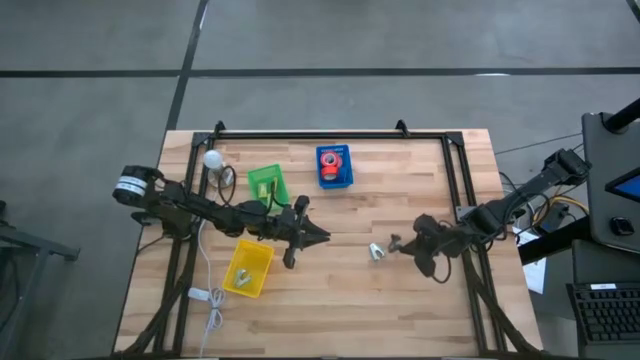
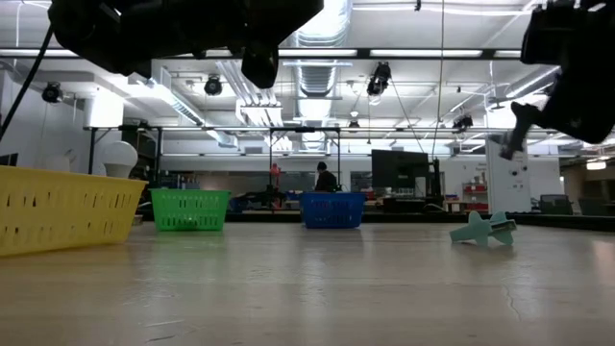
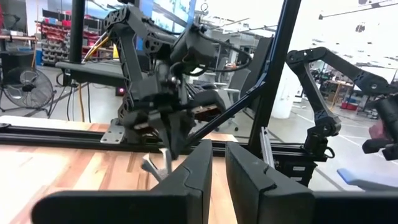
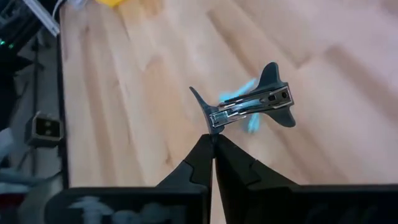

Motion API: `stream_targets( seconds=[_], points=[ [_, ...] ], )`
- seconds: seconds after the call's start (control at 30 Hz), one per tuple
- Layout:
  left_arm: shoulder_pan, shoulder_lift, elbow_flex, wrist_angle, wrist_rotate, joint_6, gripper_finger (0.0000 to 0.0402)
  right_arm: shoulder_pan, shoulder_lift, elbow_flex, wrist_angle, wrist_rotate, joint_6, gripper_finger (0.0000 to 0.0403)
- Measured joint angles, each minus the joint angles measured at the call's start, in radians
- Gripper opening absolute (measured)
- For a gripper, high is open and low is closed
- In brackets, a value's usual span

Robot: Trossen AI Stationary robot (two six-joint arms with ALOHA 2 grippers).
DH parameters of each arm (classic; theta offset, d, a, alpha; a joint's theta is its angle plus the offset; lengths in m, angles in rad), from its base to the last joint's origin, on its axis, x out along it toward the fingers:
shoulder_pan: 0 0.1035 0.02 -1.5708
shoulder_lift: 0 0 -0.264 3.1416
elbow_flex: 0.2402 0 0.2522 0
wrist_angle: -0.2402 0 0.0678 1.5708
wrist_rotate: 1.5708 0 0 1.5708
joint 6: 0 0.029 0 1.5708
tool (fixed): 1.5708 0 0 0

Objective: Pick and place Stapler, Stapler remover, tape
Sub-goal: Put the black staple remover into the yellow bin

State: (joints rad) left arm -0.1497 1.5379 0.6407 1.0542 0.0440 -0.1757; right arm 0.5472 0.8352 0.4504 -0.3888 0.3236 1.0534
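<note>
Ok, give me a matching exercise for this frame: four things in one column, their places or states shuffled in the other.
Things:
1. blue plastic bin
2. yellow plastic bin
3. dark grey metal stapler remover
4. pale green stapler remover

Places or states:
a. lying on the bare wooden table
b. clamped in the right gripper
c. holding a red tape roll
d. nearest bin to the white cable

Pairs: 1-c, 2-d, 3-b, 4-a

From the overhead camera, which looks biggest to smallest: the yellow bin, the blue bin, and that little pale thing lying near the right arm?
1. Yellow bin
2. Blue bin, slightly smaller; close call
3. Pale stapler remover, far smaller
</note>
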Motion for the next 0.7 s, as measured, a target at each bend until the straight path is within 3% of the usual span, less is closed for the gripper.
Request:
stream_targets(
  seconds=[0.2, 0.37, 0.53, 0.7],
  points=[
    [0.0, 0.0, 0.0, -0.001, -0.011, -0.033, 0.0049, -0.004, 0.0, 0.026, -0.003, 0.127, -0.089, 0.0008],
    [-0.005, 0.001, 0.021, -0.096, -0.123, -0.033, 0.0054, -0.008, 0.0, 0.046, -0.003, 0.256, -0.16, 0.0008],
    [-0.018, 0.026, 0.093, -0.188, -0.208, -0.035, 0.0104, -0.018, 0.048, 0.081, 0.002, 0.332, -0.23, 0.0008],
    [-0.02, 0.095, 0.175, -0.23, -0.222, 0.016, 0.015, -0.04, 0.148, 0.135, 0.004, 0.414, -0.285, 0.0008]
  ],
)
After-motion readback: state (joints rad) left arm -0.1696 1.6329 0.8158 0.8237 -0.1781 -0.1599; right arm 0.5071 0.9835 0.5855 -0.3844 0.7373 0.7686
